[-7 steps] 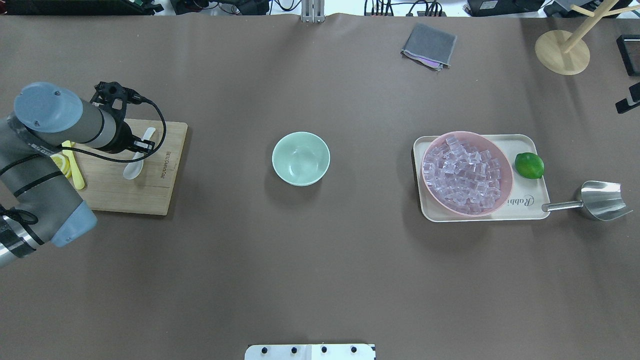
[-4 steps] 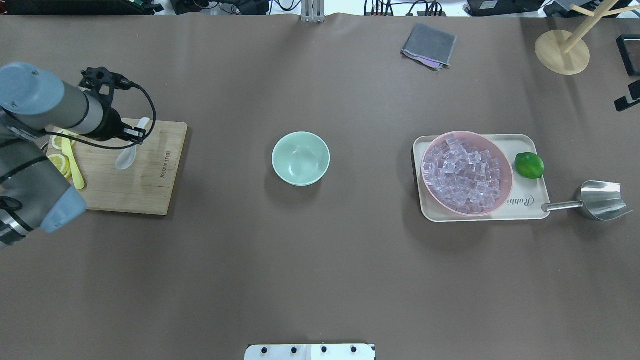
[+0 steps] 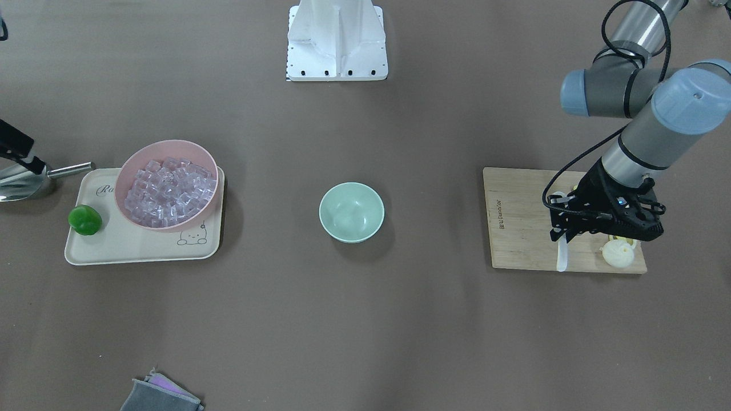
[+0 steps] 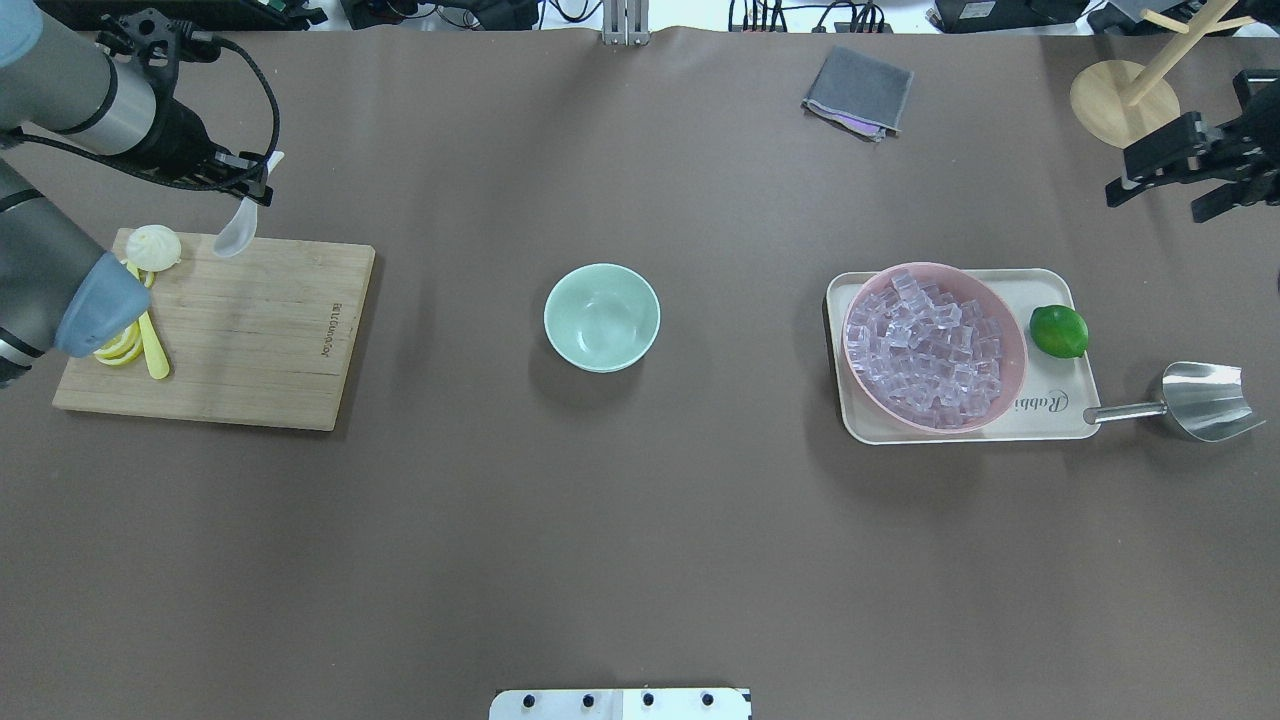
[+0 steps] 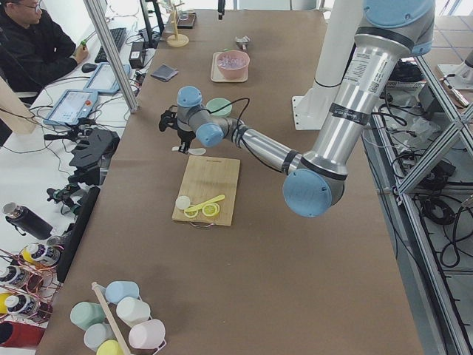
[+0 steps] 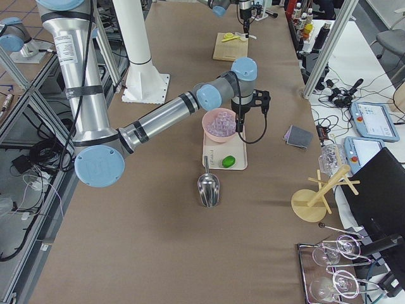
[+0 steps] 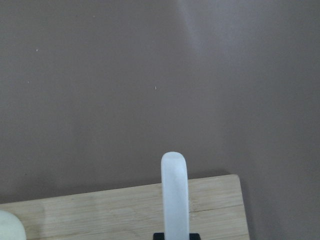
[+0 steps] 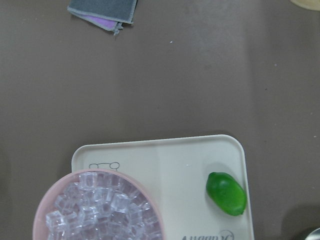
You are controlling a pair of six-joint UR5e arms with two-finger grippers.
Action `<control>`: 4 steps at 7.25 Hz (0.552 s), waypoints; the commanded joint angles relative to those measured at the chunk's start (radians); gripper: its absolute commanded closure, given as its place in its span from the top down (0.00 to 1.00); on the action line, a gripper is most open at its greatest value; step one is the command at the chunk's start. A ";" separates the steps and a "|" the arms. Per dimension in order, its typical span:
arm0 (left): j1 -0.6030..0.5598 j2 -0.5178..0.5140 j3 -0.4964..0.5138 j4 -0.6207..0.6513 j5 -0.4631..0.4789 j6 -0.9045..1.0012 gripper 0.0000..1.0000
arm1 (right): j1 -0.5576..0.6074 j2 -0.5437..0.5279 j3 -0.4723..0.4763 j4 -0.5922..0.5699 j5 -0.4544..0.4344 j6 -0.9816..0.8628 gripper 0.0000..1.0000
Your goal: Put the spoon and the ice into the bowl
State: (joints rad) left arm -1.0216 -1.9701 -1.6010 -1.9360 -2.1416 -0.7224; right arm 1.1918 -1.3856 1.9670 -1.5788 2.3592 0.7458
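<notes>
Jaws of your L gripper (image 4: pixel 257 184) pinch spoon (image 4: pixel 237 232) by handle, scoop out to the side, clear above cutting board (image 4: pixel 250 340), prob. so it can swing to bowl (image 4: pixel 601 317), well apart at ctr. Ice (image 4: pixel 930 350) sits piled in pink bowl (image 4: pixel 1016 345); R gripper (image 4: pixel 1190 165) hovers beyond, open.

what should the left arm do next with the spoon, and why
Probably carry it sideways toward the bowl: the left end effector holds the spoon in the air over the far edge of the cutting board, and the bowl sits empty mid-table.
</notes>
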 commanded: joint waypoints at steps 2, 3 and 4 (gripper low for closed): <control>0.001 -0.050 0.006 0.032 0.002 -0.006 0.00 | -0.216 -0.007 0.023 0.202 -0.214 0.159 1.00; 0.001 -0.073 0.006 0.057 0.002 -0.006 0.00 | -0.259 -0.010 0.004 0.229 -0.219 0.156 1.00; 0.003 -0.076 0.012 0.058 0.002 -0.006 0.00 | -0.306 0.005 -0.008 0.232 -0.260 0.153 1.00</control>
State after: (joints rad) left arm -1.0197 -2.0337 -1.5944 -1.8882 -2.1401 -0.7286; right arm 0.9455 -1.3884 1.9750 -1.3735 2.1424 0.8984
